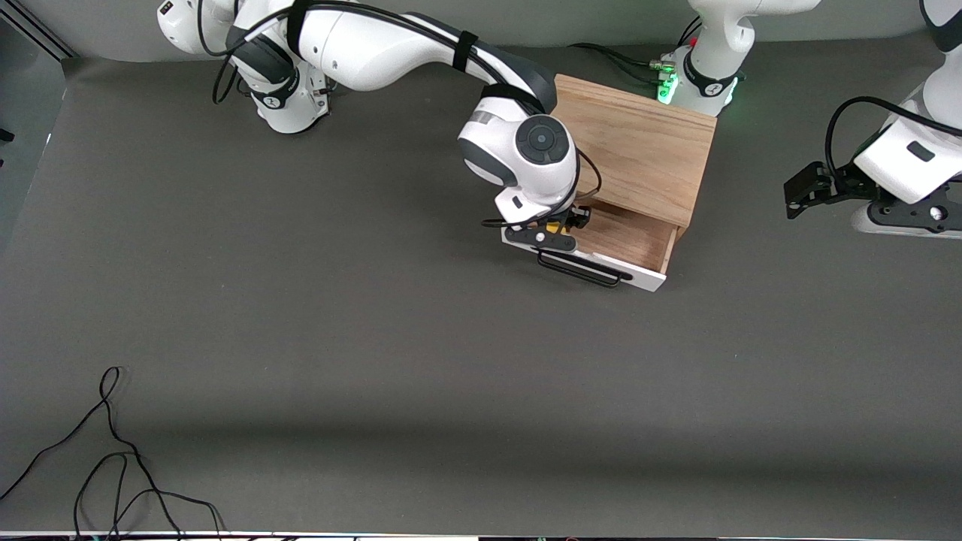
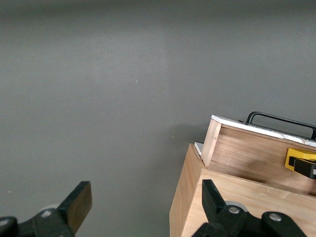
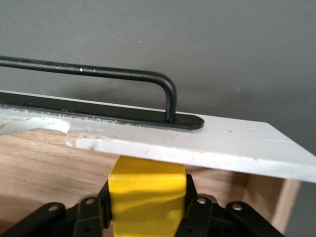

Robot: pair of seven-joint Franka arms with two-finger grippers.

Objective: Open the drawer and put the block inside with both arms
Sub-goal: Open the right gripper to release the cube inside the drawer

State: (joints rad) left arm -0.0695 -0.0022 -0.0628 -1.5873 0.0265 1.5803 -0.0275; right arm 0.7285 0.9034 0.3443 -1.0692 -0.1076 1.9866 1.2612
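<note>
The drawer (image 1: 635, 240) of the light-wood cabinet (image 1: 639, 143) is pulled open, with its white front panel (image 1: 601, 267) and black handle (image 1: 579, 272) toward the front camera. My right gripper (image 1: 558, 227) is shut on the yellow block (image 1: 552, 225) and holds it inside the open drawer, just inside the front panel, at the end toward the right arm. In the right wrist view the block (image 3: 147, 195) sits between the fingers, under the panel's edge (image 3: 197, 148). My left gripper (image 1: 798, 191) is open and empty, in the air beside the cabinet. The left wrist view shows the drawer (image 2: 256, 155) and the block (image 2: 295, 159).
Loose black cables (image 1: 113, 458) lie on the grey table near the front camera at the right arm's end. The left arm's base (image 1: 703, 75) stands right by the cabinet's back corner.
</note>
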